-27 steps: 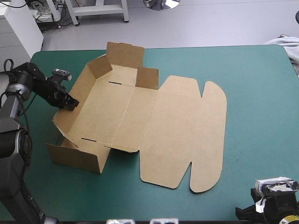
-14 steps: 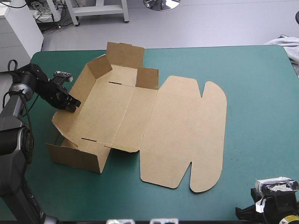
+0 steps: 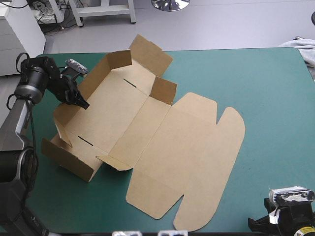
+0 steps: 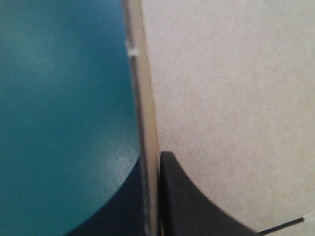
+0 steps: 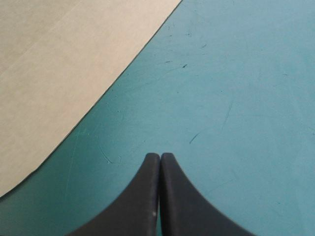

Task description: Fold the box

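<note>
The brown box [image 3: 118, 118] lies slantwise on the teal-green cover, its long left wall [image 3: 66, 112] and end walls raised, its rounded lid [image 3: 192, 162] flat toward the front edge. My left gripper [image 3: 82, 104] is shut on the top edge of that left wall. In the left wrist view the left gripper [image 4: 152, 164] has the board's edge [image 4: 146, 113] standing between its black fingers, and the box's inner face [image 4: 231, 88] fills one side. My right gripper [image 5: 160, 160] is shut and empty, low over the cover, with the lid's curved edge [image 5: 59, 64] ahead of it.
A pale grey cloth [image 3: 302, 46] lies beyond the table's far right corner. The lid's rounded tab [image 3: 172, 227] reaches almost to the front edge. Bare cover [image 3: 266, 123] lies to the right of the box.
My left gripper has moved toward the far edge while holding the wall. The whole box has turned with it, so its lid end has swung toward the front edge. The right arm has stayed still.
</note>
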